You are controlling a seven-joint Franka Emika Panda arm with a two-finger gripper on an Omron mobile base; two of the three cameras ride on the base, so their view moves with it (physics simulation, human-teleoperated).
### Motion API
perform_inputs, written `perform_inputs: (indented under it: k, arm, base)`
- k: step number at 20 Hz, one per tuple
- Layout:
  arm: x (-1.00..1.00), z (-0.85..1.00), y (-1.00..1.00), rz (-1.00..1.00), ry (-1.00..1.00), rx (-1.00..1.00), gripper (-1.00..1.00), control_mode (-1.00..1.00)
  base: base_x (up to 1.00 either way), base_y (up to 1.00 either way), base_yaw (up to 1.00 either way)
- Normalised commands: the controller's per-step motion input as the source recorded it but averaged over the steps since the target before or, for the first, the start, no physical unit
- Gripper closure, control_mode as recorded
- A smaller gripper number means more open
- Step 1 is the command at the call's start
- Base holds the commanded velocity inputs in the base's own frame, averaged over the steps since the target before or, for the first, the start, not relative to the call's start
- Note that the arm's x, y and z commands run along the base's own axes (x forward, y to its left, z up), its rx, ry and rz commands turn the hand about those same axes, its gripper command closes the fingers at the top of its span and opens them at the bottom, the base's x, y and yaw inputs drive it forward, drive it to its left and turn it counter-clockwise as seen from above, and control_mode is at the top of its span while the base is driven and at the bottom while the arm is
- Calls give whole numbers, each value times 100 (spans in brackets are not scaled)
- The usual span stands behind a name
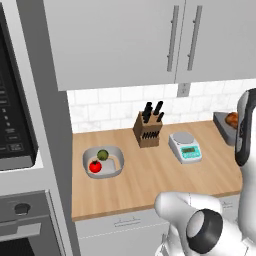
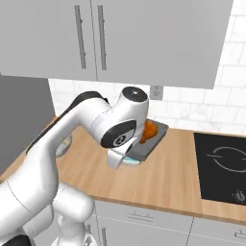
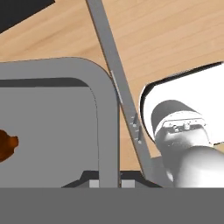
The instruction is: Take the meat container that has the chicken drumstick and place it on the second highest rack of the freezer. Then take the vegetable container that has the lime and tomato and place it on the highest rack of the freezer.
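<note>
Gripper: two dark finger tips (image 3: 109, 181) pinched on the rim of the grey rectangular meat tray (image 3: 52, 131).
Tray position: its floor spreads ahead of and beside the tips, the rim wall running straight away from them; brown chicken drumstick (image 3: 6, 146) lies well aside.
Judgement: tray looks raised off the wooden counter (image 2: 182, 173); next comes carrying.
Left base view: grey vegetable tray (image 1: 103, 161) with lime and tomato, well apart.
</note>
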Motion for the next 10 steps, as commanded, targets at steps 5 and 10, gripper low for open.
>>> perform_inputs:
  k: [5,10]
  arm:
    - [-21,59,91,4,-2,-8,100,-100]
    - [-10,37,73,14,12,-3,100,-100]
  base:
    - [0,0,0]
    - [0,0,0]
